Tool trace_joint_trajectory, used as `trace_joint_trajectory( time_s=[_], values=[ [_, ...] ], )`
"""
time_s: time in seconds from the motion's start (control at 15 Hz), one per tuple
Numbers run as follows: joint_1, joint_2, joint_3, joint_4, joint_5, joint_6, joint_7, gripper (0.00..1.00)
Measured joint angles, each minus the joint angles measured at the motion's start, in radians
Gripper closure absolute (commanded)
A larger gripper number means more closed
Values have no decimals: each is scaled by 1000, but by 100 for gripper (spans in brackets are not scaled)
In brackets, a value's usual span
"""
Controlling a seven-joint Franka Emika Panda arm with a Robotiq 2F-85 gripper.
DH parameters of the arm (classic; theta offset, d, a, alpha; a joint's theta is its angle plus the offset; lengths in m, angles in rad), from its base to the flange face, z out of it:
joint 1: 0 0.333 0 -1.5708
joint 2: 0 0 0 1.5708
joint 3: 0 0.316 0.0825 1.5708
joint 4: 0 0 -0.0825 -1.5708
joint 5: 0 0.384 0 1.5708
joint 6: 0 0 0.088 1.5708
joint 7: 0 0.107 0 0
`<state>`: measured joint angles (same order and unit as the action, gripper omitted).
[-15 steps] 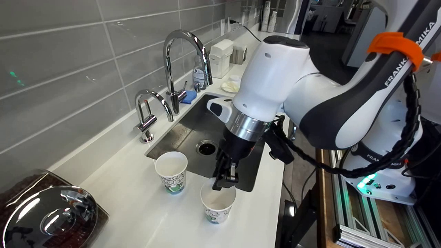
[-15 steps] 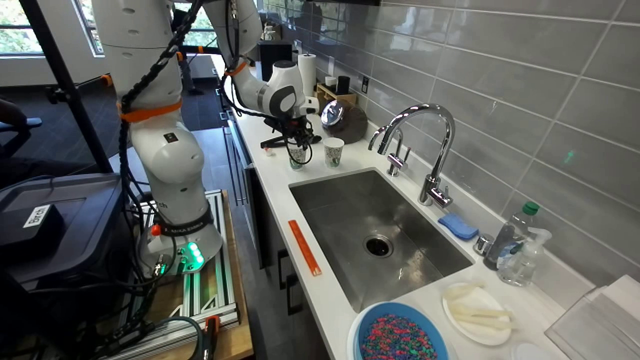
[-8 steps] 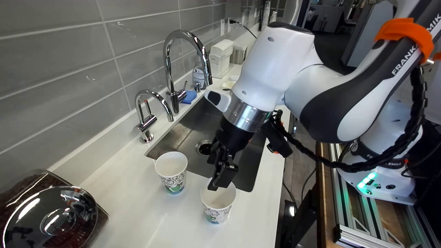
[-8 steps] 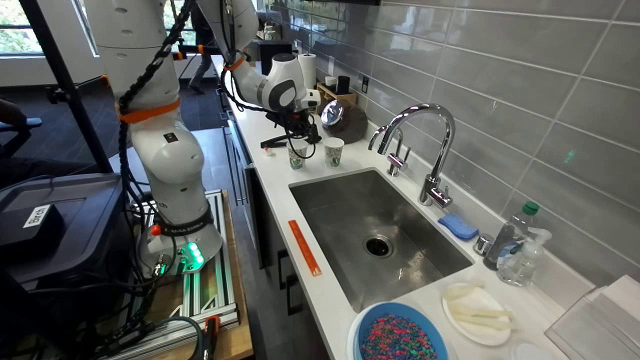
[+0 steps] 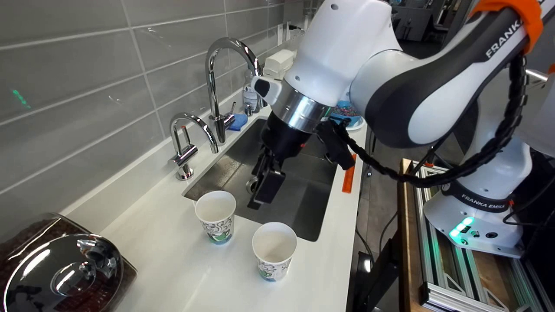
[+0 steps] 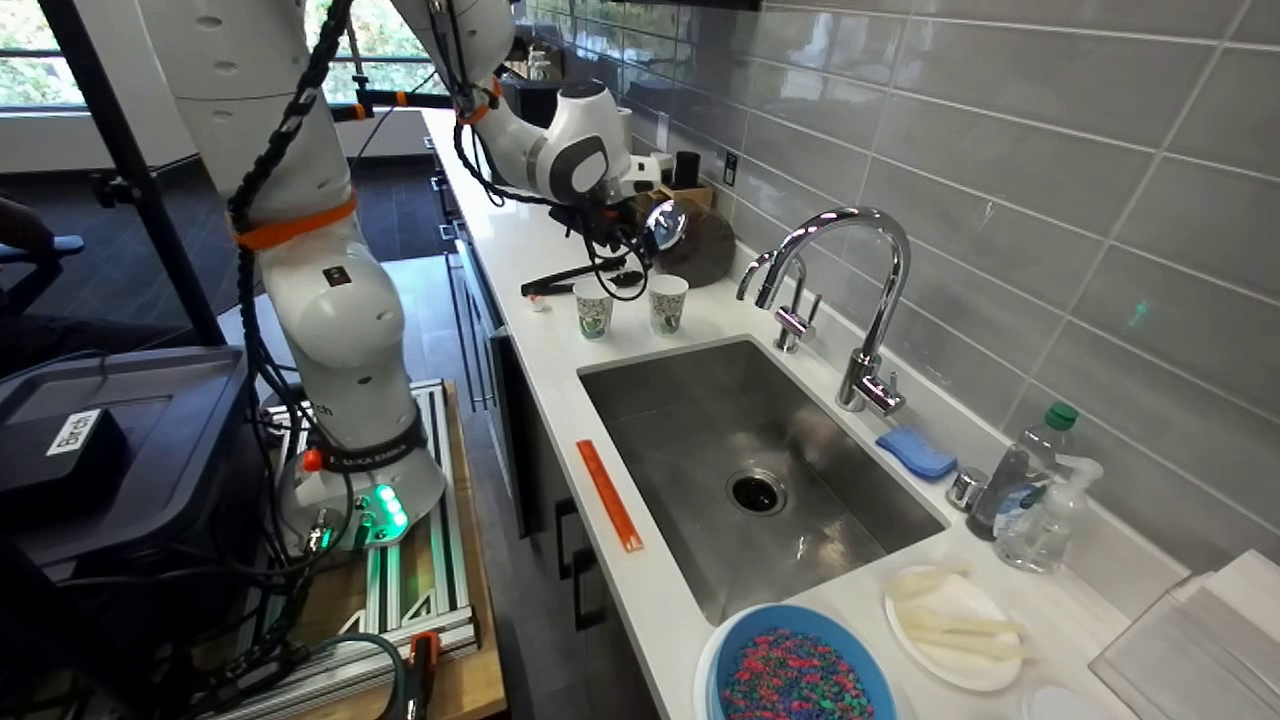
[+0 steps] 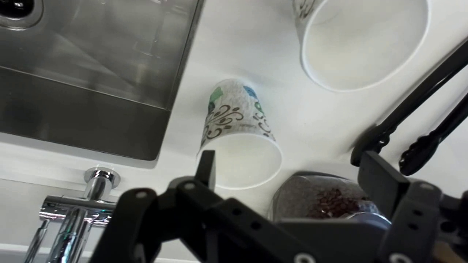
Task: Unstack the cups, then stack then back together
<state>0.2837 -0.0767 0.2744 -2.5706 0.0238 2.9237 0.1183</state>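
Glossy grey tiles cover the wall [image 5: 78, 82] along the back edge of one smooth white worktop [image 5: 208, 277], which holds one rectangular brushed-steel sink [image 6: 700, 420]. One tall tap [image 5: 212, 86] and one short tap [image 5: 185, 155], both curved chrome, rise at the back edge. Beside the sink's end stand one paper cup [image 5: 216, 216], nearer the back edge, and a second paper cup [image 5: 274, 253], nearer the front edge: two in all, white, tapered, printed with scrolls, upright and apart. One black gripper [image 7: 289, 163] hangs above the worktop, apart from both, its jaws released and spread wide; its two fingers [image 7: 207, 168] end in flat faces. One see-through jar [image 7: 314, 195] of dark pieces with a round, mirror-bright lid [image 5: 63, 279] sits by the back edge, one pair of black scalloped tongs [image 7: 420, 96] near it. One blue sponge [image 6: 917, 453] and two clear bottles [image 6: 1045, 525] line the back edge; one flat orange strip [image 6: 609, 495] lies between sink and front edge. Past the sink, near the front edge, one blue bowl [image 6: 865, 644] holds coloured bits, near one white plate [image 6: 960, 675].
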Motion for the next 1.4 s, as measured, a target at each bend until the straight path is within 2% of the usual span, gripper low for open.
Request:
trace_joint_trajectory(
  time_s=[0.33, 1.0, 1.27, 1.33, 1.4],
  values=[
    [-61, 17, -9, 78, -121, -106, 86, 0],
    [-63, 163, -7, 204, -261, -175, 218, 0],
    [-60, 216, -16, 236, -325, -175, 277, 14],
    [-60, 227, -18, 244, -338, -175, 291, 22],
    [-60, 237, -21, 252, -349, -175, 305, 16]
  ],
)
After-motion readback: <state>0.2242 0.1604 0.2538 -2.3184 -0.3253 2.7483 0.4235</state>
